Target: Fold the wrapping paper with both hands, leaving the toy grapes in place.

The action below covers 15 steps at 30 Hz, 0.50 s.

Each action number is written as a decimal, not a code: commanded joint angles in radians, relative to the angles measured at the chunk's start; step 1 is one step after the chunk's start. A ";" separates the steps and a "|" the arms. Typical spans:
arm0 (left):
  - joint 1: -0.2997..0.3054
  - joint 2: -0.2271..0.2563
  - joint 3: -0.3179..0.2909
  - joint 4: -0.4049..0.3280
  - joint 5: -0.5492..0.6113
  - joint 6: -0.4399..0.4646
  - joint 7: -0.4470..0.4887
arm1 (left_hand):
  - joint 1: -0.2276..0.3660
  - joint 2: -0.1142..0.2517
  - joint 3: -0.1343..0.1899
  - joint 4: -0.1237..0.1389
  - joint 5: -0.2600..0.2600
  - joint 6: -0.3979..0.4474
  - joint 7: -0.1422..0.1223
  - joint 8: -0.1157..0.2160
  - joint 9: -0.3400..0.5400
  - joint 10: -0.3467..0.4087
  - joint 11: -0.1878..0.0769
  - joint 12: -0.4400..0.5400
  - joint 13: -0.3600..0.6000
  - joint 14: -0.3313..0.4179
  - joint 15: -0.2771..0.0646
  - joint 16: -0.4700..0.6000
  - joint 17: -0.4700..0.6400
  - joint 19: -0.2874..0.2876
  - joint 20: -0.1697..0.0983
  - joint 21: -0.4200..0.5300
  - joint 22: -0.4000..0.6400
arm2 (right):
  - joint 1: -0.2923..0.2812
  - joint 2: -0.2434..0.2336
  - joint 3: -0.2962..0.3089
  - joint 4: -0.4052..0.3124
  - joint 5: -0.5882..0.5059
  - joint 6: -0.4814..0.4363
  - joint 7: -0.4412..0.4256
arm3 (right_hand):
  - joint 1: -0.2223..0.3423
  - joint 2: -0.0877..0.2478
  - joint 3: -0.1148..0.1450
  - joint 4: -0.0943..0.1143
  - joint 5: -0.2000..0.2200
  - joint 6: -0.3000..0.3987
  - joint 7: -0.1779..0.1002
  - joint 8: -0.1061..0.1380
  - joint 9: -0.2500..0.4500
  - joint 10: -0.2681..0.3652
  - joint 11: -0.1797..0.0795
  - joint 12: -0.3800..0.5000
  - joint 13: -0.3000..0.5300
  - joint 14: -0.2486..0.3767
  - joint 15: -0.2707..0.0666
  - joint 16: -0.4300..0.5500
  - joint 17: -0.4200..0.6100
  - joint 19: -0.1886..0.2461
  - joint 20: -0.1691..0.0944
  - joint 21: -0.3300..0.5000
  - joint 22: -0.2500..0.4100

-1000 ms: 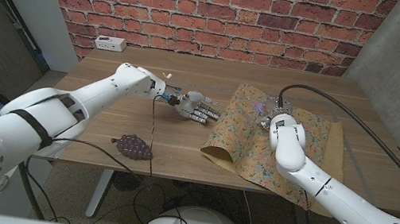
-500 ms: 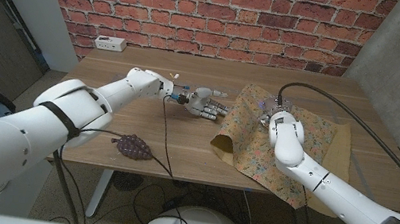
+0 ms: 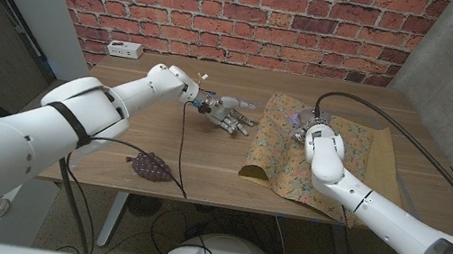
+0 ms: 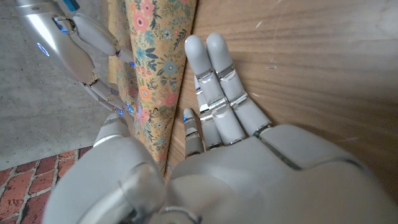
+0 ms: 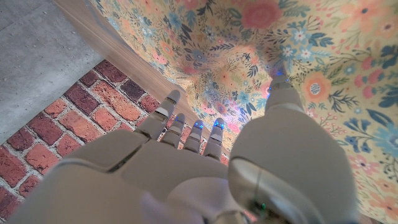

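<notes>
Near the front left edge of the tabletop point(image 3: 204, 155) lie the toy grapes point(image 3: 151, 167), well apart from both hands, with a dark cable point(image 3: 180, 142) running past them over the edge. A white power strip point(image 3: 124, 49) sits at the back left corner. Bare wood lies open between the grapes and the paper and across the middle of the tabletop.

The left hand point(image 3: 229, 115) reaches in from the left, just beside the left edge of the floral wrapping paper point(image 3: 335, 162). The left wrist view adds what the head view cannot: its fingers point(image 4: 217, 81) are stretched out straight and close together along the wood, holding nothing, with the raised paper edge point(image 4: 152, 74) right beside them.

The wrapping paper covers the right half of the tabletop, its front left corner curled up to show a plain brown underside, its front edge at the table's brink. The right hand point(image 3: 311, 122) is over the paper's rear part. In the right wrist view its fingers point(image 5: 186, 134) reach down toward the printed sheet; whether they grip it I cannot tell.
</notes>
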<state>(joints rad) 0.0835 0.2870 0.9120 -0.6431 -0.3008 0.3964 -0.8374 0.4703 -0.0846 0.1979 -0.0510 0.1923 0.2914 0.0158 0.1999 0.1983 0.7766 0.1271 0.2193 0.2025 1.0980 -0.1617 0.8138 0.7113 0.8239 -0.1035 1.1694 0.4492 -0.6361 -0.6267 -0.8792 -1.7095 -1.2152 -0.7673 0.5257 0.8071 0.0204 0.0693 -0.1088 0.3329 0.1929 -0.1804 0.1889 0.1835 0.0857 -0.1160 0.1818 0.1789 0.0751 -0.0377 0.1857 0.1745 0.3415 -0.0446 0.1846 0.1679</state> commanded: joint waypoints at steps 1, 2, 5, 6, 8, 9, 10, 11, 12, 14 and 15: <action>0.059 0.187 0.076 -0.774 0.196 0.362 0.359 | 0.037 0.033 0.032 -0.016 0.004 -0.098 0.089 0.002 -0.003 -0.111 -0.003 -0.038 0.002 0.000 0.004 -0.049 -0.057 -0.003 -0.033 0.024 -0.029 | 0.013 -0.024 -0.013 -0.006 0.057 -0.015 -0.045 | 0.001 -0.003 -0.014 0.000 0.009 0.000 0.004 0.003 0.006 0.007 -0.002 0.007 0.005 0.012 -0.091 0.005 0.002 0.008 -0.008 0.007 0.002; 0.056 0.173 0.071 -0.736 0.172 0.332 0.339 | 0.047 0.041 0.039 -0.020 0.005 -0.097 0.091 0.002 -0.003 -0.126 -0.001 -0.040 0.001 -0.001 0.003 -0.053 -0.058 -0.006 -0.030 0.024 -0.032 | 0.012 -0.027 -0.014 -0.008 0.062 -0.013 -0.049 | 0.001 -0.003 -0.014 0.000 0.009 0.000 0.004 0.003 0.006 0.007 -0.001 0.008 0.005 0.012 -0.091 0.006 0.002 0.009 -0.008 0.007 0.002; 0.044 0.128 0.060 -0.631 0.114 0.249 0.278 | 0.073 0.055 0.055 -0.033 0.004 -0.090 0.101 0.004 -0.004 -0.121 -0.015 -0.031 0.001 0.001 0.003 -0.054 -0.053 -0.014 -0.029 0.029 -0.034 | 0.012 -0.032 -0.017 -0.013 0.068 -0.016 -0.056 | 0.001 -0.003 -0.016 0.001 0.009 0.000 0.004 0.003 0.006 0.007 -0.003 0.007 0.005 0.012 -0.091 0.006 0.002 0.008 -0.007 0.007 0.002; 0.040 0.114 0.058 -0.603 0.102 0.223 0.264 | 0.081 0.058 0.059 -0.037 0.004 -0.087 0.106 0.005 -0.004 -0.116 -0.016 -0.028 0.000 0.004 0.001 -0.053 -0.052 -0.013 -0.028 0.029 -0.037 | 0.011 -0.033 -0.018 -0.015 0.069 -0.019 -0.057 | 0.001 -0.003 -0.016 0.001 0.009 0.000 0.004 0.003 0.006 0.007 -0.003 0.007 0.005 0.012 -0.092 0.005 0.002 0.008 -0.009 0.006 0.002; 0.030 0.086 0.057 -0.553 0.082 0.186 0.241 | 0.098 0.064 0.069 -0.047 0.003 -0.076 0.106 0.008 -0.004 -0.100 -0.023 -0.021 0.000 0.009 -0.002 -0.049 -0.045 -0.015 -0.027 0.034 -0.038 | 0.006 -0.038 -0.017 -0.023 0.074 -0.025 -0.062 | 0.000 -0.004 -0.018 0.002 0.010 -0.001 0.004 0.003 0.006 0.007 -0.003 0.007 0.005 0.012 -0.091 0.005 0.002 0.008 -0.009 0.006 0.002; 0.021 0.072 0.062 -0.527 0.079 0.167 0.227 | 0.101 0.065 0.071 -0.049 0.002 -0.074 0.106 0.009 -0.005 -0.098 -0.025 -0.021 0.000 0.010 -0.005 -0.049 -0.044 -0.016 -0.028 0.035 -0.038 | 0.004 -0.043 -0.017 -0.028 0.076 -0.026 -0.064 | 0.000 -0.004 -0.020 0.002 0.010 -0.001 0.005 0.003 0.006 0.007 -0.001 0.007 0.005 0.013 -0.089 0.006 0.002 0.009 -0.006 0.007 0.002; 0.017 0.059 0.062 -0.509 0.075 0.149 0.222 | 0.108 0.066 0.074 -0.053 0.002 -0.072 0.107 0.009 -0.005 -0.094 -0.028 -0.019 0.000 0.011 -0.005 -0.047 -0.041 -0.017 -0.028 0.036 -0.039 | 0.001 -0.046 -0.016 -0.033 0.077 -0.029 -0.066 | -0.001 -0.004 -0.021 0.003 0.010 0.000 0.005 0.003 0.006 0.007 0.000 0.007 0.005 0.013 -0.089 0.006 0.002 0.009 -0.006 0.007 0.002; 0.015 0.049 0.060 -0.494 0.071 0.125 0.218 | 0.112 0.067 0.076 -0.055 0.002 -0.067 0.107 0.010 -0.005 -0.094 -0.030 -0.019 0.000 0.010 -0.006 -0.047 -0.040 -0.018 -0.029 0.039 -0.037 | -0.003 -0.050 -0.015 -0.039 0.080 -0.031 -0.068 | -0.001 -0.004 -0.022 0.003 0.010 0.000 0.004 0.003 0.006 0.007 0.000 0.007 0.005 0.012 -0.090 0.005 0.002 0.009 -0.006 0.006 0.002; 0.019 0.040 0.051 -0.481 0.060 0.095 0.218 | 0.117 0.068 0.079 -0.058 0.001 -0.066 0.109 0.011 -0.005 -0.092 -0.035 -0.019 0.000 0.010 -0.006 -0.047 -0.038 -0.019 -0.028 0.040 -0.037 | -0.006 -0.052 -0.016 -0.043 0.079 -0.036 -0.068 | -0.001 -0.004 -0.022 0.003 0.011 0.000 0.005 0.003 0.006 0.007 0.001 0.007 0.005 0.013 -0.089 0.006 0.002 0.010 -0.005 0.007 0.002; 0.036 0.025 0.020 -0.448 0.026 0.006 0.203 | 0.136 0.077 0.090 -0.068 0.001 -0.050 0.100 0.015 -0.004 -0.090 -0.046 -0.018 0.001 0.002 -0.002 -0.048 -0.031 -0.027 -0.027 0.045 -0.036 | -0.014 -0.059 -0.012 -0.054 0.084 -0.042 -0.072 | -0.001 -0.004 -0.024 0.003 0.011 -0.001 0.004 0.003 0.006 0.007 0.000 0.007 0.005 0.013 -0.090 0.005 0.002 0.009 -0.007 0.006 0.002; 0.057 0.023 -0.002 -0.438 0.013 -0.082 0.212 | 0.143 0.080 0.095 -0.072 0.000 -0.045 0.096 0.016 -0.004 -0.089 -0.054 -0.018 0.001 -0.001 0.001 -0.050 -0.031 -0.031 -0.026 0.048 -0.034 | -0.017 -0.062 -0.010 -0.058 0.086 -0.045 -0.073 | -0.001 -0.004 -0.025 0.004 0.011 0.000 0.006 0.003 0.006 0.007 0.002 0.007 0.005 0.013 -0.088 0.006 0.002 0.010 -0.005 0.007 0.002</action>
<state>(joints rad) 0.0845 0.3224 0.9543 -0.6826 -0.2610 0.4162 -0.8002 0.5763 -0.0179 0.2656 -0.1071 0.1922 0.3950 -0.0556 0.2020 0.1982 0.7886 0.0067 0.2215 0.2159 1.0935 -0.1662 0.7727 0.6825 0.8885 -0.1621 1.2049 0.4176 -0.6297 -0.6301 -0.8837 -1.7035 -1.1999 -0.7721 0.5160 0.8070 0.0203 0.0514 -0.1023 0.3367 0.1929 -0.1804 0.1889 0.1835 0.0857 -0.1160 0.1818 0.1789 0.0758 -0.0368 0.1857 0.1745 0.3415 -0.0446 0.1846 0.1679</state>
